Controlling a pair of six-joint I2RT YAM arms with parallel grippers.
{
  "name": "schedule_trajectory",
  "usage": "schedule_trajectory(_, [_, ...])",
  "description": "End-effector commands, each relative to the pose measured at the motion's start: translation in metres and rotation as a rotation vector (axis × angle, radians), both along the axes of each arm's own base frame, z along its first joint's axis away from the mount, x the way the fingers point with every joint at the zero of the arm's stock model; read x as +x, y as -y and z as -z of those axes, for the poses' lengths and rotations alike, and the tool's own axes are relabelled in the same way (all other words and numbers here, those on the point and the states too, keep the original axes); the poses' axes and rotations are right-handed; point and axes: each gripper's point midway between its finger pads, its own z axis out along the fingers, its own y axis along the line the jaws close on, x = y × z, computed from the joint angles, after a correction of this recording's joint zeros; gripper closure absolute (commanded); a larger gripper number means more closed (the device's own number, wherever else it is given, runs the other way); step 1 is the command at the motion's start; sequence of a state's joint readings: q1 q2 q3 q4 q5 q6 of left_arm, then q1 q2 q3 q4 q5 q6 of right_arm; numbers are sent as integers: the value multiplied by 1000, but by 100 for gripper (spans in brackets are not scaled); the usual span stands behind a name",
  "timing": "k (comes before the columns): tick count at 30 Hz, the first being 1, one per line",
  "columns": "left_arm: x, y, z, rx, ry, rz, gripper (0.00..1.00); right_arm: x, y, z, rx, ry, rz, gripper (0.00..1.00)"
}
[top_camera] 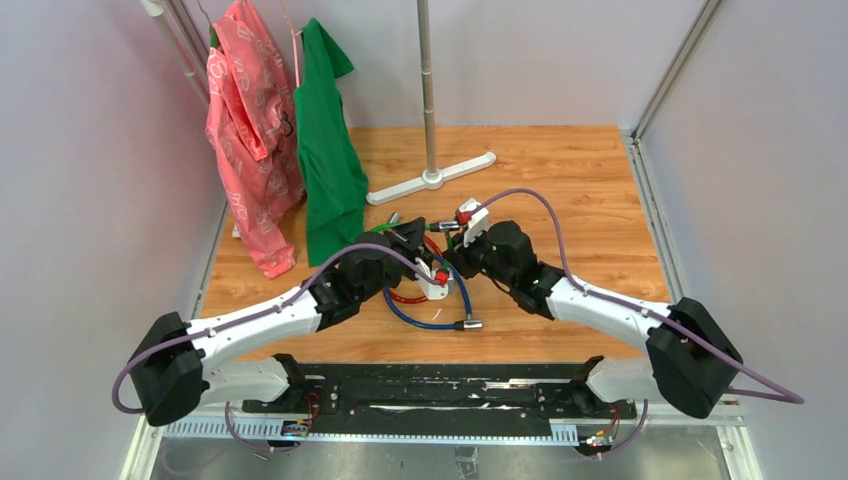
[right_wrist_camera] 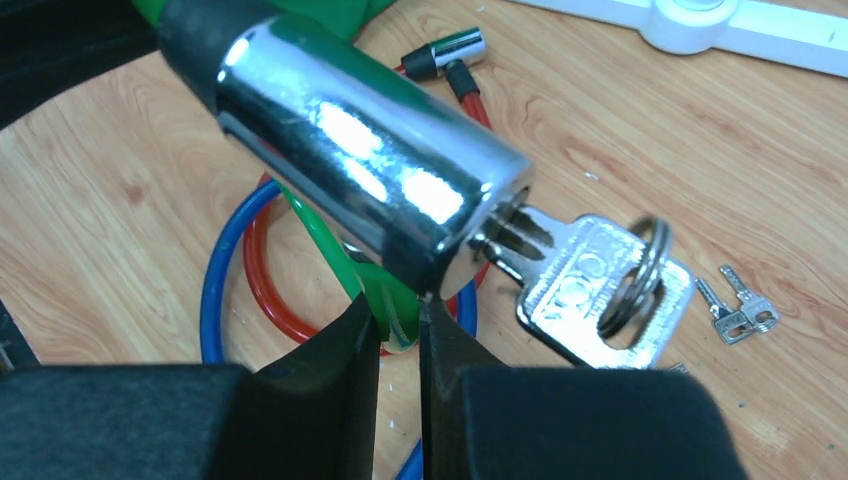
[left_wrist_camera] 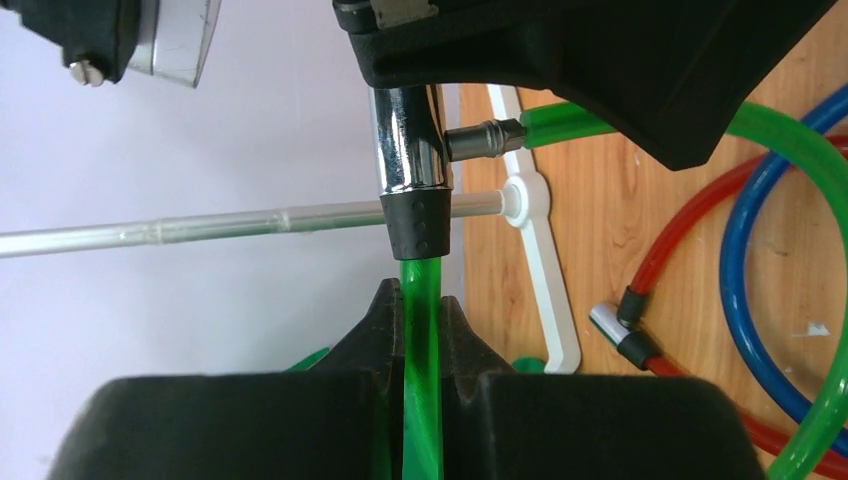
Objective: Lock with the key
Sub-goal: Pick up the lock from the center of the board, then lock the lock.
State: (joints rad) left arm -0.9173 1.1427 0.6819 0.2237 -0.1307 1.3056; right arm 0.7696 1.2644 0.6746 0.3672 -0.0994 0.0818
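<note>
A chrome lock cylinder (right_wrist_camera: 370, 160) is held up above the table on a green cable (left_wrist_camera: 420, 340). The key (right_wrist_camera: 590, 290) sits in the keyhole at the cylinder's end, with a split ring through its head. My left gripper (left_wrist_camera: 422, 295) is shut on the green cable just under the cylinder's black collar (left_wrist_camera: 418, 225). The cable's metal plug (left_wrist_camera: 485, 140) enters the cylinder's side. My right gripper (right_wrist_camera: 400, 310) is under the cylinder's keyed end, its tips closed on a stretch of green cable and apart from the key. In the top view both grippers meet at the lock (top_camera: 437, 232).
Red (left_wrist_camera: 680, 230) and blue (left_wrist_camera: 740, 270) cables lie coiled on the wooden table below. Two small spare keys (right_wrist_camera: 738, 312) lie to the right. A white stand base (top_camera: 430, 178) with its pole (top_camera: 427, 80) is behind, and pink (top_camera: 250, 130) and green (top_camera: 325, 140) garments hang at the back left.
</note>
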Motion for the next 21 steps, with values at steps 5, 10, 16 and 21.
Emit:
schedule_trajectory(5, [-28,11,99,215,-154,198,100,33,-14,-48,142,337,-4,100])
schedule_trajectory(10, [-35,11,110,210,-184,221,100,29,-13,-35,93,318,-27,100])
schedule_trajectory(16, [-40,9,121,201,-235,214,100,13,-14,-15,58,297,-106,99])
schedule_trajectory(21, [-45,9,130,198,-270,217,100,7,-3,-7,25,277,-92,84])
